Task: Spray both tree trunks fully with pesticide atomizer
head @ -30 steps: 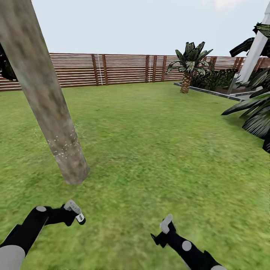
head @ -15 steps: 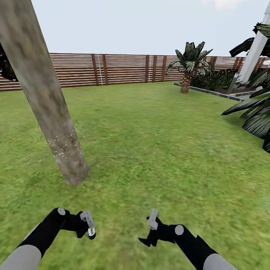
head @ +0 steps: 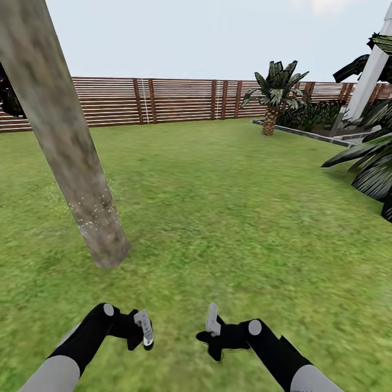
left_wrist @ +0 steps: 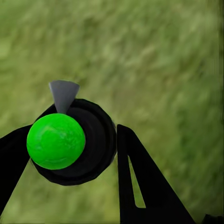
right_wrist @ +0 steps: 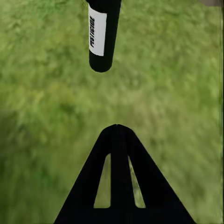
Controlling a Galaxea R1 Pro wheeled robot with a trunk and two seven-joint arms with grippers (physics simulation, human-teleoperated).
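Observation:
One thick mottled grey-beige tree trunk (head: 71, 158) leans at the left of the lawn (head: 228, 207), with pale specks low on its bark. My left gripper (head: 142, 333) is shut on the pesticide atomizer (head: 145, 326), a black can with a white label. In the left wrist view the atomizer (left_wrist: 56, 140) shows a green round top and a grey nozzle between the fingers (left_wrist: 140, 186). My right gripper (head: 212, 322) hangs beside it, shut and empty. The right wrist view looks past its closed fingertips (right_wrist: 116, 128) to the atomizer (right_wrist: 103, 35) over grass. A pale straight trunk (head: 371, 71) rises at the far right.
A brown slatted fence (head: 179, 100) closes the lawn's far side. A short palm (head: 270, 95) stands by a stone-edged bed (head: 305, 133) at the back right. Dark palm fronds (head: 370, 163) reach in from the right edge. Open grass lies ahead.
Both arms have swung inward toward each other. The left gripper carried the atomizer to the right, and the right gripper moved left and turned. The view itself has not shifted.

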